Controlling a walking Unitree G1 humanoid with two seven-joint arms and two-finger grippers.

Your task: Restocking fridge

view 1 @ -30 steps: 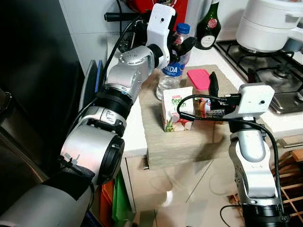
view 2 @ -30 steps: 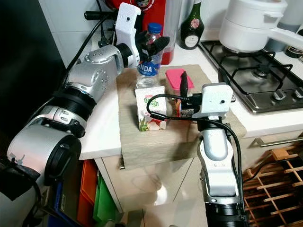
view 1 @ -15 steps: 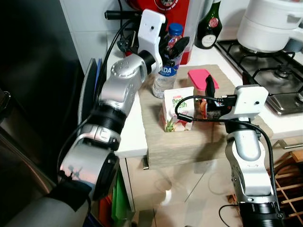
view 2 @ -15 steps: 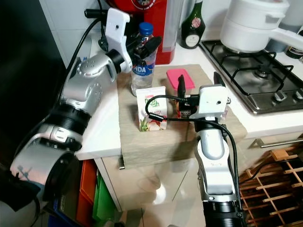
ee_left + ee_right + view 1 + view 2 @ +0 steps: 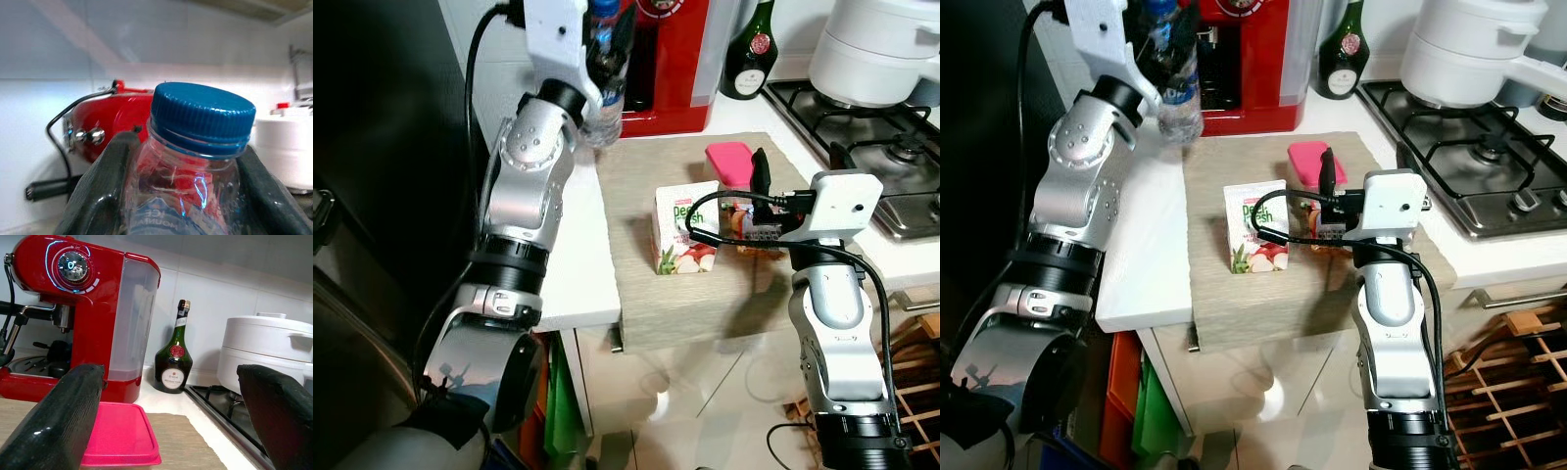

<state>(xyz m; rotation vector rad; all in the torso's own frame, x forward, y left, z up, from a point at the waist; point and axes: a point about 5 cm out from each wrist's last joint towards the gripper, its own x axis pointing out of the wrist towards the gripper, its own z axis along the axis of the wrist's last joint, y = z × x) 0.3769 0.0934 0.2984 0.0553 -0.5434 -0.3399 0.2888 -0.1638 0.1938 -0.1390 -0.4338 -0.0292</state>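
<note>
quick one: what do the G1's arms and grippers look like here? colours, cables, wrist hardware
Both arms are silver metal with black ring joints. Each wrist carries a white boxy camera housing, with black cables: one loops by the right gripper, another runs along the left arm. The left gripper and the right both have two long, glossy black fingers with rounded tips.
</note>
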